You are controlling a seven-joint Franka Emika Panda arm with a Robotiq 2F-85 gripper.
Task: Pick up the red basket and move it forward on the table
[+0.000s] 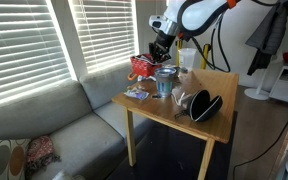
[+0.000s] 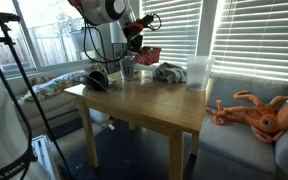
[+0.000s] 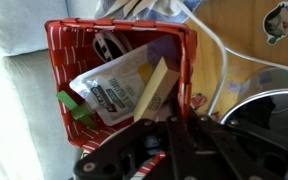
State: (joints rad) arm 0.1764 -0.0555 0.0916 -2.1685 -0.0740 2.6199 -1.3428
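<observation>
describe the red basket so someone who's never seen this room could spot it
Find the wooden table beside the grey sofa under the window blinds. At its window-side corner is the red basket, a small woven box holding packets. It is the only red thing there: the jar beside it is silver metal, the case black.

Packets (image 3: 119, 85) lie in the basket (image 3: 56, 70), beside the jar (image 1: 164, 80)

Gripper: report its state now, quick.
Gripper: closed, holding the basket by its near rim.
</observation>
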